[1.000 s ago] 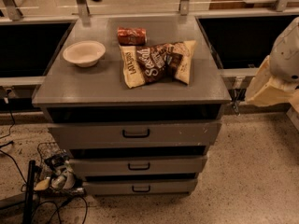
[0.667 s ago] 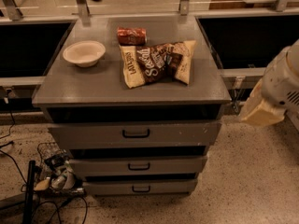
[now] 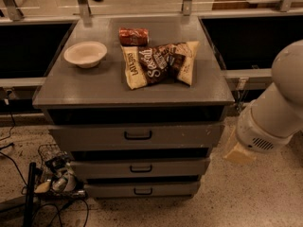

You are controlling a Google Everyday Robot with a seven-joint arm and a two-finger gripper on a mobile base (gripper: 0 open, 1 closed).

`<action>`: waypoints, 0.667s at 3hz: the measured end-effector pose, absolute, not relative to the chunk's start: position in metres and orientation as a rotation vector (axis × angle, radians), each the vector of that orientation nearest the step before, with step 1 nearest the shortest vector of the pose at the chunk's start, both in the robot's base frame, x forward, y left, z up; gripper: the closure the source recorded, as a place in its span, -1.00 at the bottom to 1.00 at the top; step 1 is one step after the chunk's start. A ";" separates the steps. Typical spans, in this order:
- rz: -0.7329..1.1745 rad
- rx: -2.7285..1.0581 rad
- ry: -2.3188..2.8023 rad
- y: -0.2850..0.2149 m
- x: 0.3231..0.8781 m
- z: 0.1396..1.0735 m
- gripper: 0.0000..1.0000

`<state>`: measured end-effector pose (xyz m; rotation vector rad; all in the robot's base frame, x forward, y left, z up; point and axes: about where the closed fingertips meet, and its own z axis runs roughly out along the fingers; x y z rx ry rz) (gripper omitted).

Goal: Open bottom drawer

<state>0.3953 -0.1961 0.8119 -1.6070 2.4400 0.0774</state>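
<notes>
Judging this the approach: my gripper point(image 3: 239, 153) hangs right of the bottom drawer point(image 3: 109, 190), its state I cannot tell; next I hook the handle point(image 3: 142, 191).

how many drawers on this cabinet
3, stacked in the cabinet: the top drawer, the middle drawer below it, the bottom drawer lowest. The gripper hangs to the cabinet's right, touching none.
</notes>
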 end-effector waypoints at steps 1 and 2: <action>0.131 -1.643 2.467 -0.185 0.387 0.766 1.00; 0.177 -1.711 2.484 -0.176 0.377 0.722 1.00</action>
